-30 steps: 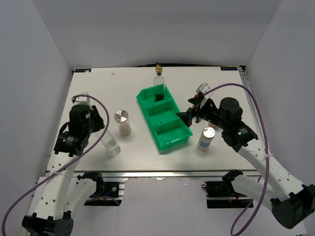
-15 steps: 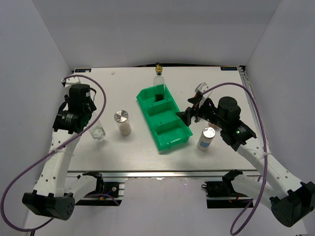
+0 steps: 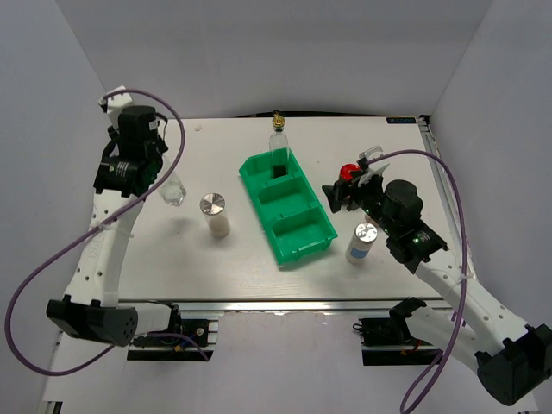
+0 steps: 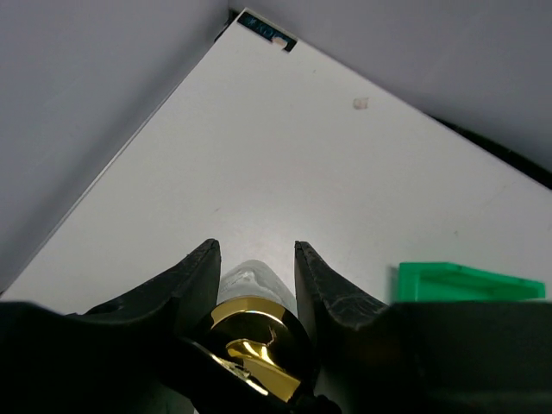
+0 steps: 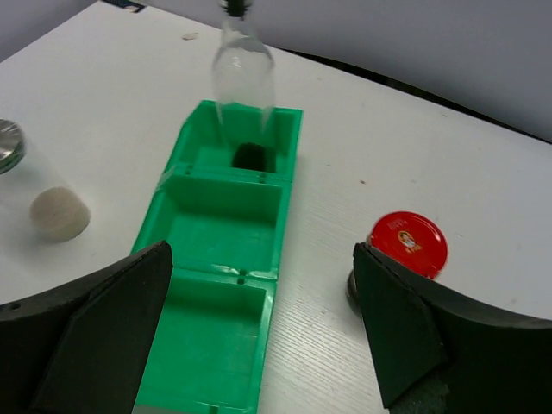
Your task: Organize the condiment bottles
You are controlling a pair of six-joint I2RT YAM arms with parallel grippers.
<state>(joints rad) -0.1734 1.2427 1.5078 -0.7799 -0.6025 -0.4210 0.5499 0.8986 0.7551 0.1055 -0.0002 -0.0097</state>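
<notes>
A clear glass bottle (image 3: 175,193) with a gold cap hangs over the far left part of the table (image 3: 155,259). It appears lifted clear of the surface, and a faint shadow lies below it on the near side. The left gripper (image 4: 254,252) is clamped on it. In the left wrist view the two dark fingers (image 4: 194,276) press the glass from either side just under the cap, and the cap faces back toward the camera.

The second gold-capped bottle (image 3: 278,142) stands upright in the far compartment of the green tray (image 3: 302,250), which lies slantwise across the middle of the table.

A silver-lidded shaker (image 3: 214,213) stands on the table left of the tray, between the tray and the held bottle and apart from both.

Right of the tray, a red-lidded jar (image 3: 348,172) sits on the table toward the far side. The right gripper (image 5: 260,254) hovers just near of it with its jaws spread wide and nothing between them. In the right wrist view the jar lies close to the inner side of the right finger, while the tray fills the gap between the two.

The other shaker (image 3: 363,241) stands upright on the near right, just beside the tray's near end and close to the right arm.
</notes>
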